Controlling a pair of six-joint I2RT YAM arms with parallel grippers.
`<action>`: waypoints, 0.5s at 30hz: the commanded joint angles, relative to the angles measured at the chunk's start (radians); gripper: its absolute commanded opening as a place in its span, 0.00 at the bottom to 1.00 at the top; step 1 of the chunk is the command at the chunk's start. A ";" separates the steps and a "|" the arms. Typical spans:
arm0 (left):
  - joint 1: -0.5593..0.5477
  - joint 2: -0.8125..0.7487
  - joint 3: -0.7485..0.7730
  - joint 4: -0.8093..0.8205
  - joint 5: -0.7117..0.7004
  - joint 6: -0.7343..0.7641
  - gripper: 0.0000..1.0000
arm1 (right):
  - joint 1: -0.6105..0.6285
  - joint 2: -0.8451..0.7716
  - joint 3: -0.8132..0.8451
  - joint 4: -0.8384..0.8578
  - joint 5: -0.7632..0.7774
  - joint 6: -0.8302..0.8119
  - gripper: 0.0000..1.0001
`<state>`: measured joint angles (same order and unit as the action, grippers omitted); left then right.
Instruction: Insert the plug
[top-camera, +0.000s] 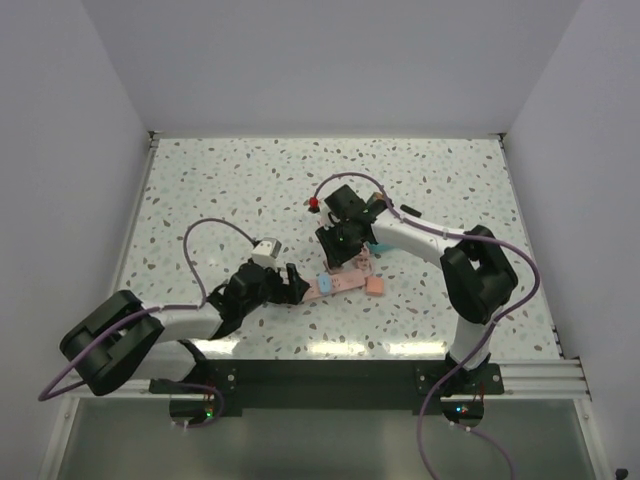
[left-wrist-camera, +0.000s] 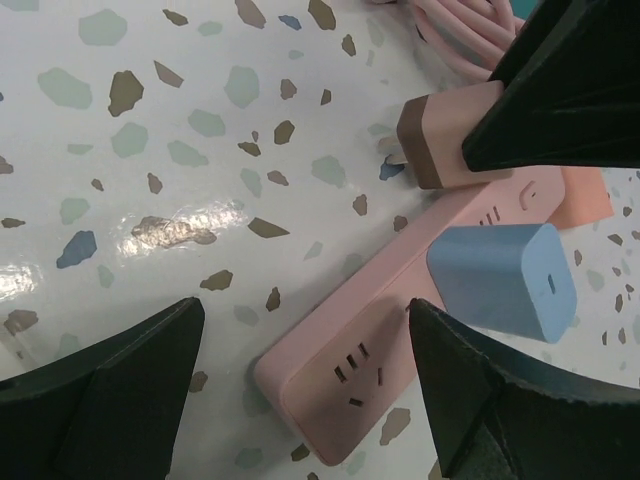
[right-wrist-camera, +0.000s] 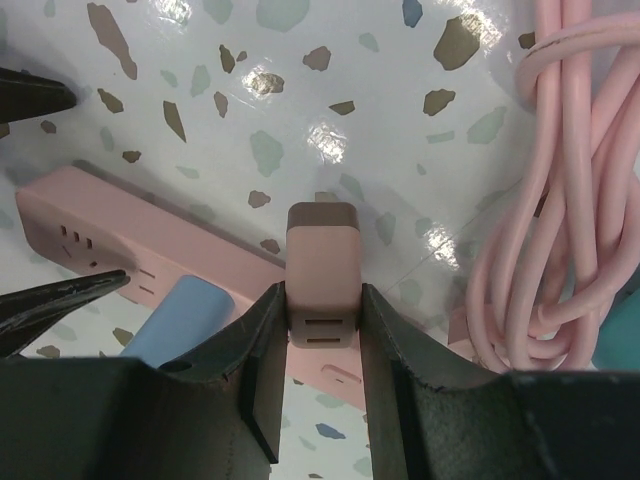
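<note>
The plug (right-wrist-camera: 322, 255) is a pale pink block with a brown end face, and my right gripper (right-wrist-camera: 322, 300) is shut on it. It hangs just over the far edge of the pink power strip (right-wrist-camera: 90, 225), beside a blue adapter (right-wrist-camera: 185, 315) that sits in the strip. The plug also shows in the left wrist view (left-wrist-camera: 445, 140), with the adapter (left-wrist-camera: 500, 280) below it. My left gripper (left-wrist-camera: 310, 390) is open and straddles the strip's free end (left-wrist-camera: 340, 380), which has empty sockets. From above, the strip (top-camera: 340, 284) lies between the left gripper (top-camera: 296, 285) and the right gripper (top-camera: 342, 255).
A coiled pink cable (right-wrist-camera: 555, 200) lies right of the plug. A pink-orange square block (top-camera: 375, 286) sits at the strip's right end. A teal object (top-camera: 381, 247) lies behind the right gripper. White walls close in the terrazzo table (top-camera: 230, 180).
</note>
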<state>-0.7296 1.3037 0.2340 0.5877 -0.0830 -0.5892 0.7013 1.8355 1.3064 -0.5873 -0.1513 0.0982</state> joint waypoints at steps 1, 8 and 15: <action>-0.007 -0.088 -0.002 -0.015 -0.049 0.045 0.88 | 0.007 -0.022 -0.013 -0.031 -0.005 0.020 0.00; -0.043 -0.343 -0.080 -0.153 -0.012 -0.010 0.88 | 0.003 0.001 0.043 -0.028 0.050 0.018 0.00; -0.114 -0.504 -0.169 -0.268 -0.001 -0.109 0.87 | -0.002 0.044 0.096 -0.013 0.036 0.024 0.00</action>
<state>-0.8177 0.8349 0.0998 0.3897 -0.0910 -0.6403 0.7010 1.8637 1.3502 -0.5926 -0.1234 0.1120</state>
